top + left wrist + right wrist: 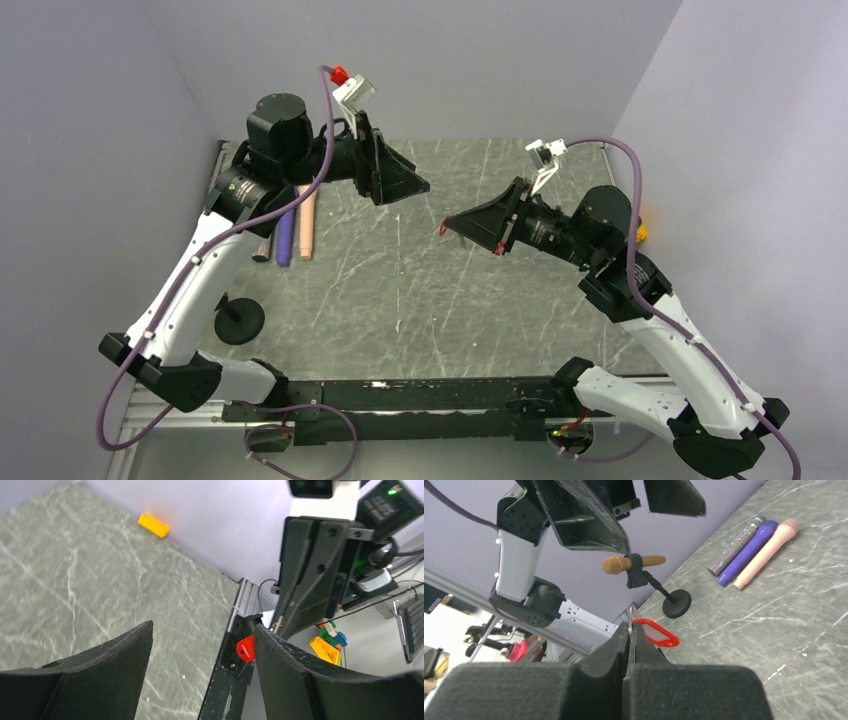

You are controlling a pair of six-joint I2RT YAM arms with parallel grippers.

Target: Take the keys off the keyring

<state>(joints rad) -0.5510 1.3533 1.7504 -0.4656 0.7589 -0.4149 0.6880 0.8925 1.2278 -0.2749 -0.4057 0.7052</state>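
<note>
My right gripper (446, 228) is shut on the keyring and holds it in the air above the middle of the table. In the right wrist view its fingertips (630, 629) pinch a thin metal sliver, and the red oblong tag (657, 633) sticks out to the right of them. I can make out no key. My left gripper (418, 186) is open and empty, raised a short way up and left of the right one. In the left wrist view the red tag (244, 648) shows between its spread fingers (202, 647), beyond them and close to the right finger.
Three microphones, glittery grey, purple (749, 550) and pink, lie side by side at the table's left (296, 232). A brown microphone on a black round stand (634, 565) stands nearer the left arm (240, 320). A yellow-orange box (153, 525) lies by the right wall.
</note>
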